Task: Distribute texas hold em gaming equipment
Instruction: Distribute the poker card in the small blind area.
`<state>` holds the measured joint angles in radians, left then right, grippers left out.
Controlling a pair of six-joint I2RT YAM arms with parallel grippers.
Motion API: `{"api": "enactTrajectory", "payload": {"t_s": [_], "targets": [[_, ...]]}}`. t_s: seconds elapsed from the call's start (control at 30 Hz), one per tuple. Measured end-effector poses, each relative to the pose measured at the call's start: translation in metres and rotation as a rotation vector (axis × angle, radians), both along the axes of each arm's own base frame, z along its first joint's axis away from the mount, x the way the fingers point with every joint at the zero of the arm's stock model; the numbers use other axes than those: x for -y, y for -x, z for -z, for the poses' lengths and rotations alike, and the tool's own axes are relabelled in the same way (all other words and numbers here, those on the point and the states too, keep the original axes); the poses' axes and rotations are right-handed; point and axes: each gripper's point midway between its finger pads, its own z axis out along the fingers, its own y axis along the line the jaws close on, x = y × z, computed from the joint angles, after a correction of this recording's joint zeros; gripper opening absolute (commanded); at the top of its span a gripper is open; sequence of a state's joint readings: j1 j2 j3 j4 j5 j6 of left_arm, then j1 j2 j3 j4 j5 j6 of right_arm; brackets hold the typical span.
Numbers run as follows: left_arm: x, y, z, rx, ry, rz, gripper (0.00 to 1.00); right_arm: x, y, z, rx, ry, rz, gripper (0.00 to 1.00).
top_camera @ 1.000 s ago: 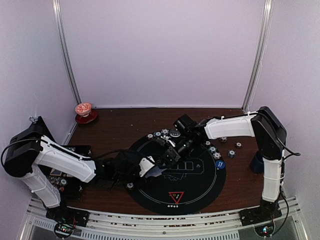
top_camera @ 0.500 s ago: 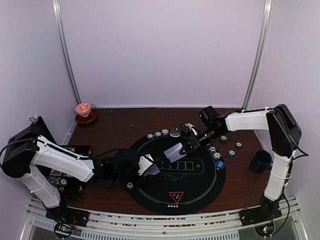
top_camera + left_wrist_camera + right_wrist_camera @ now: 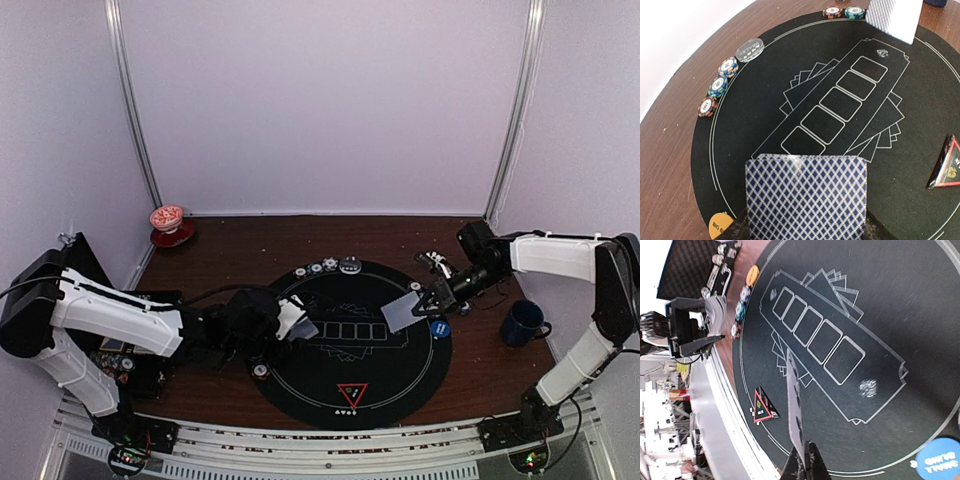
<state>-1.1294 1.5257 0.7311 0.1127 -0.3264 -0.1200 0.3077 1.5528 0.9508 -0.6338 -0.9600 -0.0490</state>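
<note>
On the round black mat (image 3: 330,385), my left gripper (image 3: 290,326) is shut on a deck of blue-diamond-backed playing cards (image 3: 805,197) over the mat's left side. My right gripper (image 3: 432,300) is shut on a single card (image 3: 405,312), edge-on in its wrist view (image 3: 795,405), over the mat's right side. Striped poker chips (image 3: 718,86) lie along the far-left rim beside a clear round button (image 3: 750,50). The orange button (image 3: 720,225) is near the deck, the blue button (image 3: 439,328) is at the right rim, and the red triangle marker (image 3: 352,393) is at the near rim.
A dark blue mug (image 3: 522,323) stands on the table right of the mat, close to the right arm. A red-and-white cup on its saucer (image 3: 166,219) sits in the far-left corner. A black case (image 3: 125,355) with more chips lies under the left arm.
My right gripper closed on one card at the deck and carried it right, from the mat's middle to its right side. The left gripper, still holding the deck, drew back a little to the left.
</note>
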Motion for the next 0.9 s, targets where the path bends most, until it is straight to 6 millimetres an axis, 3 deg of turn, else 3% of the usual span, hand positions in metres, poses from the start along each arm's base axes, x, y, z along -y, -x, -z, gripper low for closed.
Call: {"api": "enactTrajectory", "payload": {"t_s": [0.23,0.37,0.57,0.9], "targets": [[-0.004,0.000,-0.002,-0.009,0.004,-0.021,0.51,0.011,-0.001,-0.006,0.032,0.011,0.000,0.00],[-0.004,0.000,-0.005,-0.008,0.010,-0.021,0.51,0.017,0.001,-0.010,0.047,0.042,-0.074,0.00],[-0.004,0.000,-0.005,-0.007,0.011,-0.022,0.51,0.027,-0.012,-0.020,0.109,0.089,-0.257,0.00],[-0.003,0.001,-0.005,-0.004,0.007,-0.014,0.51,0.056,0.042,0.016,0.006,0.188,-0.397,0.00]]}}
